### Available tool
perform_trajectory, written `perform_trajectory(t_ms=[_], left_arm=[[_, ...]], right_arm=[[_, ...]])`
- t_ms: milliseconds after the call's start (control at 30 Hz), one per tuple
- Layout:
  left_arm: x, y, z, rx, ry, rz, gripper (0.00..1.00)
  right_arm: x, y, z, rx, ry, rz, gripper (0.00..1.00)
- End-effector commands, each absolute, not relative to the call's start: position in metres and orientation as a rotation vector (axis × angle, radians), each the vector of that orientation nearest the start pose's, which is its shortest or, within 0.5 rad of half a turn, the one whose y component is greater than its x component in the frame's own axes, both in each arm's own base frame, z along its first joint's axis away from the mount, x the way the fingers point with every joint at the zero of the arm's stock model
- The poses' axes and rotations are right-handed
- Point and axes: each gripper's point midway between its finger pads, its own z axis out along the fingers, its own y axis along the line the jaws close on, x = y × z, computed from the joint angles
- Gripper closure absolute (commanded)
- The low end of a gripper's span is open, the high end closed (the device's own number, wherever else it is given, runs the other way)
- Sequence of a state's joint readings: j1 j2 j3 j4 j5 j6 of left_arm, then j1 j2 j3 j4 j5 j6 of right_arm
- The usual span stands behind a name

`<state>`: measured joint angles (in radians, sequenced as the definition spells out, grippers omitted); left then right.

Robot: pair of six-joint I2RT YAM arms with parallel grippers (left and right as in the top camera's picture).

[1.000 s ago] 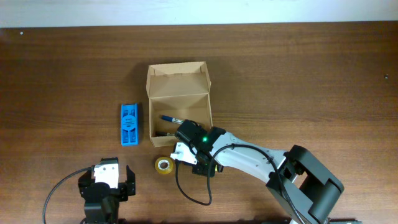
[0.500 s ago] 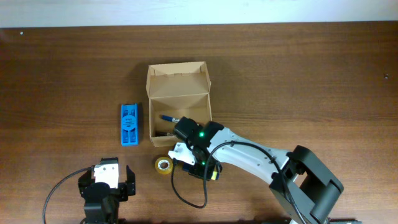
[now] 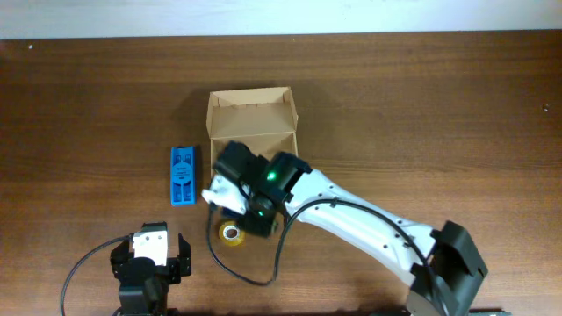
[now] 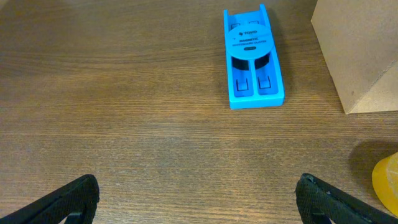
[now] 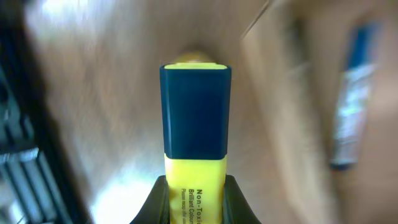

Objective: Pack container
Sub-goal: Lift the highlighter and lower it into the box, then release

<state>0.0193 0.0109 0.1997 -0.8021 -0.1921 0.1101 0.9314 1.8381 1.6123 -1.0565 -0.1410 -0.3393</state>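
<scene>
The container, a tan cardboard box, stands open at mid-table with its flap lid raised at the back. Its corner also shows in the left wrist view. My right gripper is over the table just in front of the box. It is shut on a yellow highlighter with a dark blue cap. A blue marker shows blurred inside the box at the right. My left gripper is open and empty low over the table near the front edge, its fingertips wide apart.
A blue plastic holder lies left of the box, also in the left wrist view. A yellow tape roll lies in front of the box, its edge in the left wrist view.
My right arm has swung left and away from the front edge with the highlighter, from beside the tape roll to above it, just in front of the box. The left arm has not moved.
</scene>
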Motion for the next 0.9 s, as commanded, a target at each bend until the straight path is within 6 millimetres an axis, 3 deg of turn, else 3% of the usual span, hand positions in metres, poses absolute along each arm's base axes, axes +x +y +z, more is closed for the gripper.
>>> perform_trajectory(t_ms=[0, 167, 500, 867], left_arm=[[0.183, 0.038, 0.08, -0.009, 2.184, 0.297, 0.01], [0.183, 0.038, 0.08, -0.009, 2.184, 0.297, 0.0], [0.183, 0.038, 0.08, -0.009, 2.184, 0.297, 0.01], [0.183, 0.038, 0.08, -0.009, 2.184, 0.297, 0.01]], right_arm=[[0.261, 0.347, 0.182, -1.61, 2.186, 0.145, 0.88], [0.289, 0.349, 0.187, -1.613, 2.077, 0.042, 0.8], [0.344, 0.338, 0.149, -1.608, 2.09, 0.021, 0.8], [0.343, 0.339, 0.08, -1.71, 2.213, 0.132, 0.8]])
